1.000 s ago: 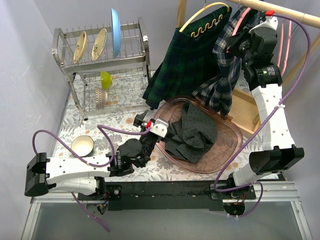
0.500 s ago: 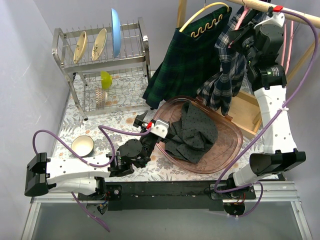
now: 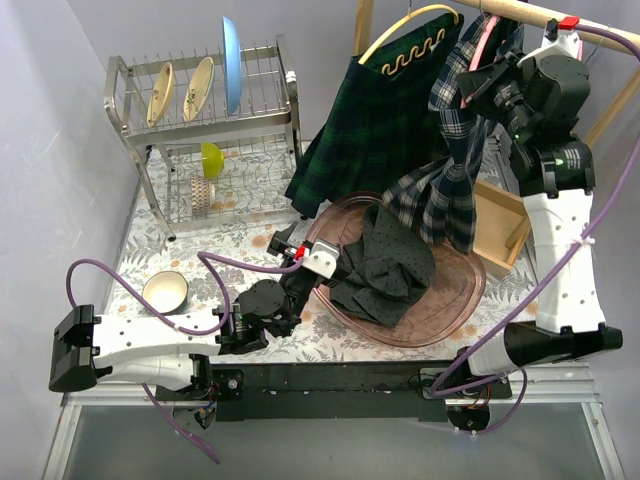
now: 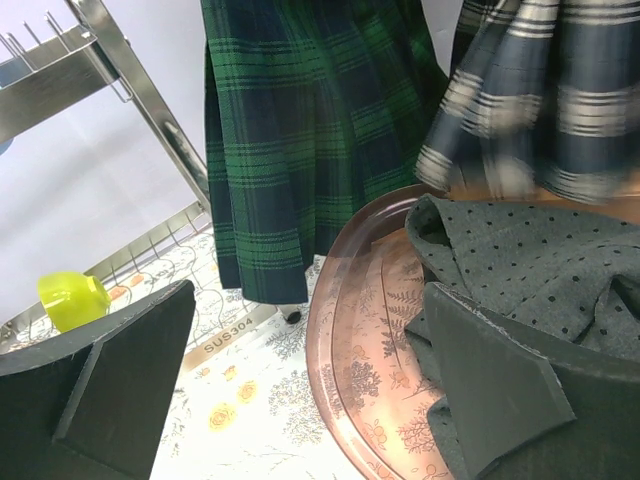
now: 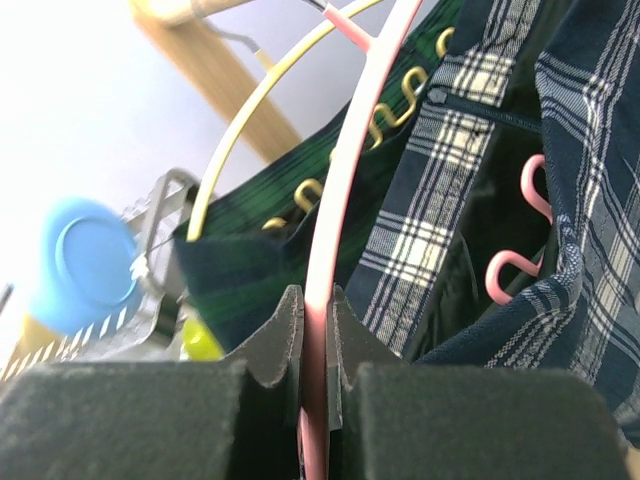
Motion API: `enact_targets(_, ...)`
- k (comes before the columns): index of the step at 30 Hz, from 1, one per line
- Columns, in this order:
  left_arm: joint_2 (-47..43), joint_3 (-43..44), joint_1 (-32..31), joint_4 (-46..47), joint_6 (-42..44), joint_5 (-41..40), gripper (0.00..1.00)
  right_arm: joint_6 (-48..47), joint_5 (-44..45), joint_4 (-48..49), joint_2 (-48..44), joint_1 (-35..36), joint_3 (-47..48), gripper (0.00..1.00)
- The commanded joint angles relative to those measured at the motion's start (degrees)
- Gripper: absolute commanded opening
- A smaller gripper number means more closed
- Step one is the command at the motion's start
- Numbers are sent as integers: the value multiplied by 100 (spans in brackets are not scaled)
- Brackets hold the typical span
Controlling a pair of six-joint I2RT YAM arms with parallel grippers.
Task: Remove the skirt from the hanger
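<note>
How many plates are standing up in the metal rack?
3. One cream plate stands at the left of the dish rack, a second cream plate is right beside it, and a blue plate is farther right. None seems hidden.

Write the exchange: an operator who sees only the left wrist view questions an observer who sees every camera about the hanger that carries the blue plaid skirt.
Operator: I can't see the right gripper. What is it doing?
Observer: The right gripper is shut on the pink hanger.
Operator: I only see plaid fabric hanging. What hangs on that hanger?
Observer: The blue plaid skirt hangs from it, with pink clips showing among its folds.
</note>
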Motion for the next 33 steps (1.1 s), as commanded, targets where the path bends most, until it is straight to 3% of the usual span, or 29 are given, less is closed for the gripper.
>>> enact_targets(1,-117,-16,-47,155,37,-71,98,-109,-521,1219,-864,19,226,1)
enact_targets(6,-135,19,-55,111,37,-89,98,216,-1021,1219,-1347,28,-90,1)
enact_targets(10,-293,282,-64,-396,-190,-71,98,891,-1408,1754,-1901,28,-1027,1)
enact_targets(13,-460,782,-82,-1107,-875,130,98,1156,-1479,2237,-2393,28,-1591,1)
enact_targets(14,-513,966,-99,-1398,-1477,209,98,1287,-1392,2326,-2612,28,-1689,1)
enact_targets(16,-644,1573,-99,-2344,-2271,954,98,1402,-1260,2511,-2806,28,-1847,1)
enact_targets(20,-821,2180,-99,-2499,-2968,2274,98,1569,-1198,2634,-3035,28,-1883,1)
enact_targets(29,857,4129,-134,-2579,-2705,2872,98,1992,-637,3012,-3044,28,-1936,1)
enact_targets(33,1314,4229,-231,-2105,-2635,3101,98,2123,-241,3134,-3176,19,-2199,1)
